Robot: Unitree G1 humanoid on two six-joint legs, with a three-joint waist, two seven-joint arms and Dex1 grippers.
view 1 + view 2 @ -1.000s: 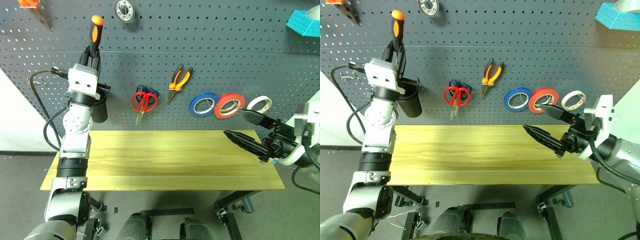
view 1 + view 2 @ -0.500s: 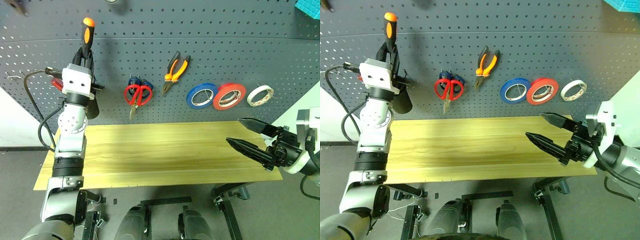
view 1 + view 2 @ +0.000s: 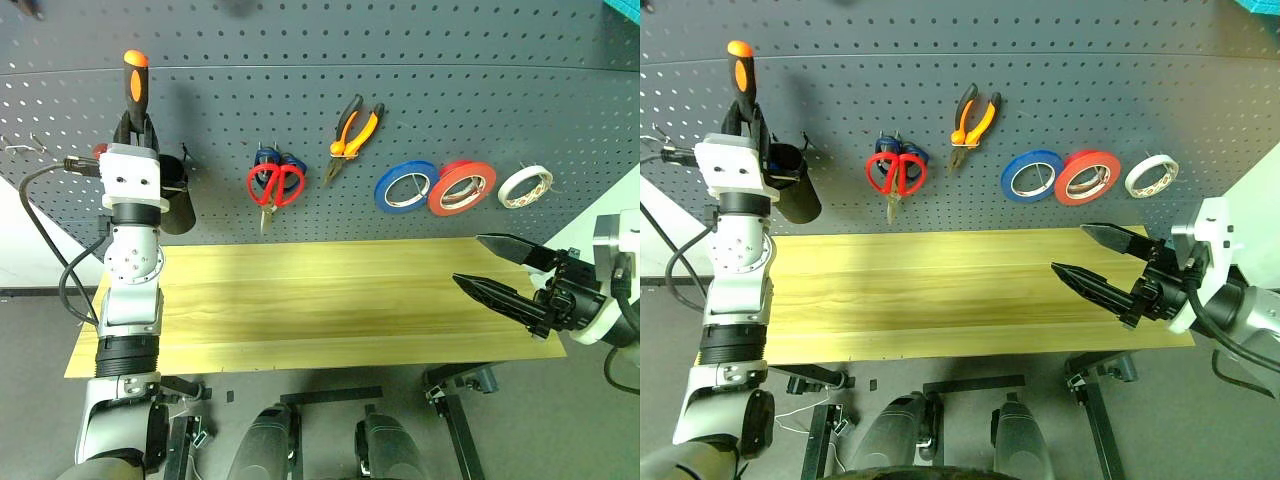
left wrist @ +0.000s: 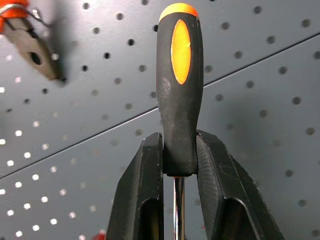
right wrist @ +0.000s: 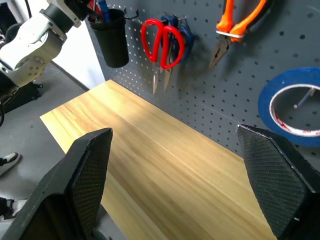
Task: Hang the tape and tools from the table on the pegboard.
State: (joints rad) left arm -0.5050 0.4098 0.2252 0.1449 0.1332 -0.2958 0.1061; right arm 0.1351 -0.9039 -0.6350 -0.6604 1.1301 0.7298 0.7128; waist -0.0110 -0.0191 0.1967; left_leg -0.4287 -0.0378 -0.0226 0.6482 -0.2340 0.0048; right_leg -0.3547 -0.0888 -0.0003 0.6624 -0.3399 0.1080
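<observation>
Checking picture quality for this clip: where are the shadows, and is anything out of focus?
Left eye view: the screwdriver and black cup cast soft shadows on the pegboard; a faint shadow band crosses the table. Left wrist view: the large pliers are blurred, the handle sharp. Right wrist view: that pincer's fingers are sharp.

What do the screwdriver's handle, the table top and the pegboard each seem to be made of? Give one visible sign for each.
Screwdriver handle: probably matt black rubbery plastic with a smooth orange inlay; scuffs show on the black.
Table top: light yellow wood or wood-look laminate; long grain streaks run along it.
Pegboard: likely dark grey painted sheet metal; flat, with an even grid of punched holes, though the look leaves it open.
</observation>
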